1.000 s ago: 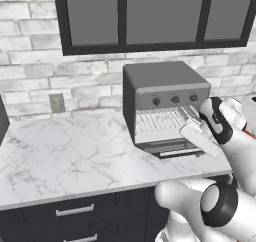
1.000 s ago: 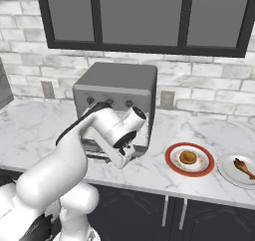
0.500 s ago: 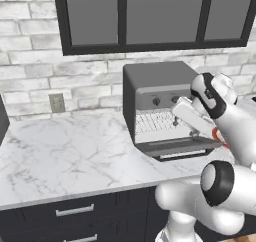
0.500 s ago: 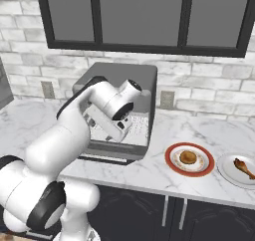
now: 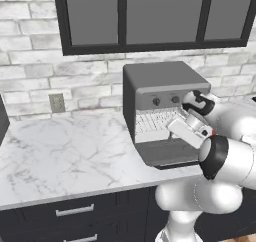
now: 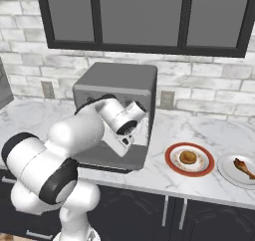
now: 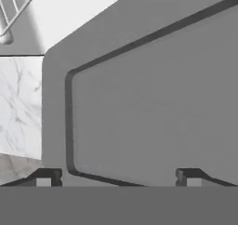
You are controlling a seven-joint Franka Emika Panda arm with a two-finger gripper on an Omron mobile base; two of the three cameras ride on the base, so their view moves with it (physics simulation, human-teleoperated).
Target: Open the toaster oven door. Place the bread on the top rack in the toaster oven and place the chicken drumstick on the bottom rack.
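Observation:
The toaster oven [image 5: 159, 84] stands on the counter with the toaster oven door [image 5: 168, 153] folded mostly down. Wire racks [image 5: 154, 121] show inside; I cannot tell the top rack from the bottom rack. My gripper [image 7: 116, 178] hovers over the door's inner face [image 7: 153, 103], open, with nothing between its fingertips [image 7: 44, 177]. From the right base, my hand [image 6: 127, 130] is in front of the oven mouth. The bread [image 6: 188, 158] lies on a red-rimmed plate [image 6: 172, 167] right of the oven. The chicken drumstick [image 6: 242, 166] lies on a white plate [image 6: 226, 171] further right.
Marble counter [image 5: 65, 156] stretches left of the oven. A wall outlet [image 5: 57, 102] sits on the brick wall, another outlet [image 6: 166, 99] to the oven's right. A dark-framed window [image 5: 150, 16] hangs above. Dark drawers [image 5: 75, 211] run under the counter edge.
The jaws have spread wide open. The hand has lifted off the door's front edge and swung up and back over the opened door.

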